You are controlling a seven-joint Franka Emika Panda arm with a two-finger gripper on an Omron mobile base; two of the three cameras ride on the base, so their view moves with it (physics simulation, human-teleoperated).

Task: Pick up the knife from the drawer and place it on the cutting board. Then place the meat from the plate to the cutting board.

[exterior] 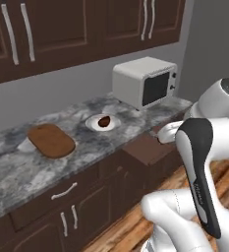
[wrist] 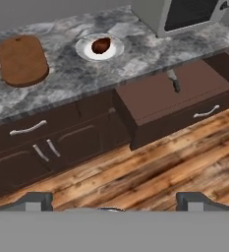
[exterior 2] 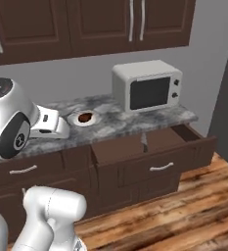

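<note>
I see a reddish-brown cutting board [wrist: 23, 60] and a white plate [wrist: 99, 47] holding dark red-brown meat [wrist: 101, 45] on grey-white marbled counter [wrist: 135, 54]. The dark brown drawer [wrist: 180, 98] holds a silver-grey knife [wrist: 174, 81]. The microwave [exterior 2: 147, 86] is white, the floor [wrist: 160, 167] streaked brown wood.

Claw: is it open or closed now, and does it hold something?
Claw: open and holding nothing; the hand view shows its two tips far apart, high above the floor, with the knife lying in the open drawer.

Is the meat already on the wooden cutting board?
No, the meat sits on the plate, beside the bare cutting board on the counter.
</note>
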